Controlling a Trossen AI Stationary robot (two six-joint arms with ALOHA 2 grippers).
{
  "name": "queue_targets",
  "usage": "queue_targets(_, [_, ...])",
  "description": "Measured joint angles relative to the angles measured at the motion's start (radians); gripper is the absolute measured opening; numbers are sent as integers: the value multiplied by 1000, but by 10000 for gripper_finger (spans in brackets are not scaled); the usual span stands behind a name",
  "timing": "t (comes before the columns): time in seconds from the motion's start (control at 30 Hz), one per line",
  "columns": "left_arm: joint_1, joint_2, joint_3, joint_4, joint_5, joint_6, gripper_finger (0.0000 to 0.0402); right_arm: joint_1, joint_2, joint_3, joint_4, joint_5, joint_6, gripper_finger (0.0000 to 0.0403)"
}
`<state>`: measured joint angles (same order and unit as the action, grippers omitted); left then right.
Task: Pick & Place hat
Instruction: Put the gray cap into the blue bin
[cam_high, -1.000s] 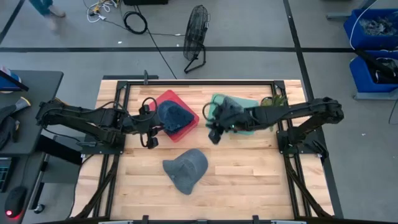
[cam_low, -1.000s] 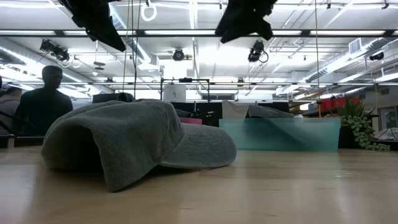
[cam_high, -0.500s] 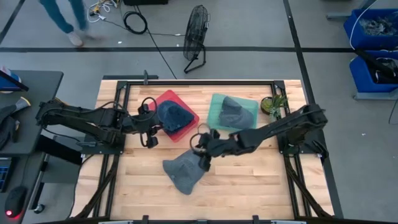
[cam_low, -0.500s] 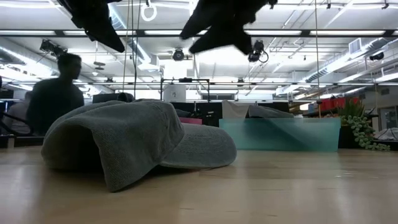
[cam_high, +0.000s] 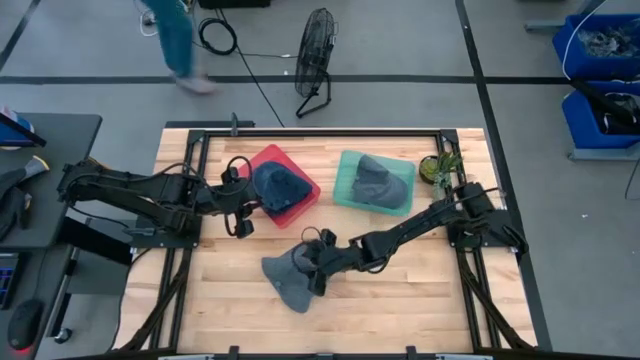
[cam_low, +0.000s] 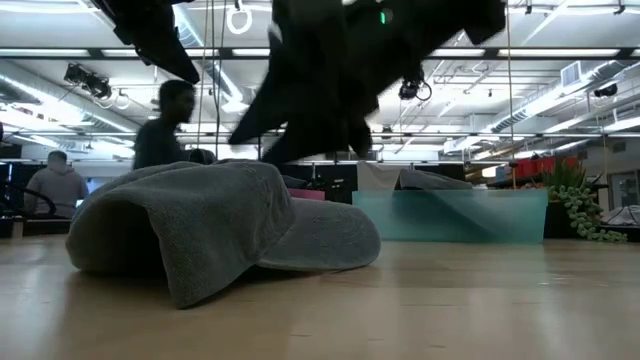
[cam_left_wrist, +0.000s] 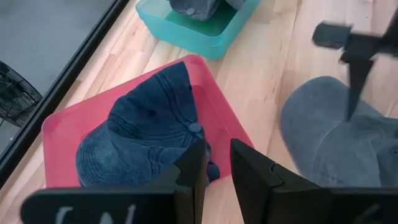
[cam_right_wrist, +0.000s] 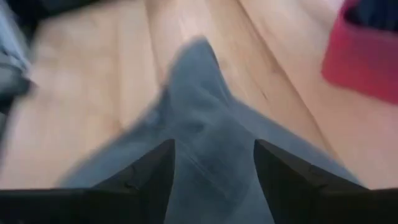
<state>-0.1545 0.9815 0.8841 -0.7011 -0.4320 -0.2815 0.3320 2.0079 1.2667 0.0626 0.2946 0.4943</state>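
A grey hat (cam_high: 292, 277) lies on the wood near the table's middle, its brim flat on the surface (cam_low: 320, 245). My right gripper (cam_high: 313, 268) hovers open right over its crown; in the right wrist view the gripper (cam_right_wrist: 214, 180) has one finger on each side of the grey cloth (cam_right_wrist: 205, 124), and I see no touch. My left gripper (cam_high: 241, 222) waits, slightly open, at the near edge of the red tray (cam_high: 305, 200), which holds a dark blue hat (cam_left_wrist: 146, 140). The left gripper (cam_left_wrist: 216, 174) touches nothing.
A teal tray (cam_high: 345, 190) toward the far right holds another grey hat (cam_high: 375, 178). A small plant (cam_high: 437, 168) stands beside it. Bare wood lies along the near edge. People move in the room beyond the table (cam_low: 175, 120).
My right gripper has swept from the teal tray toward the table's near left and come down over the grey hat, staying open. The hat has not moved. A person has walked past beyond the far edge.
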Motion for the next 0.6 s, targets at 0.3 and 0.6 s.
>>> queue_targets(0.3, [0, 0, 0, -5, 1, -3, 78, -1, 66, 0, 0, 129, 2, 204])
queue_targets(0.6, [0, 0, 0, -6, 1, -10, 78, -35, 10, 49, -59, 15, -9, 20])
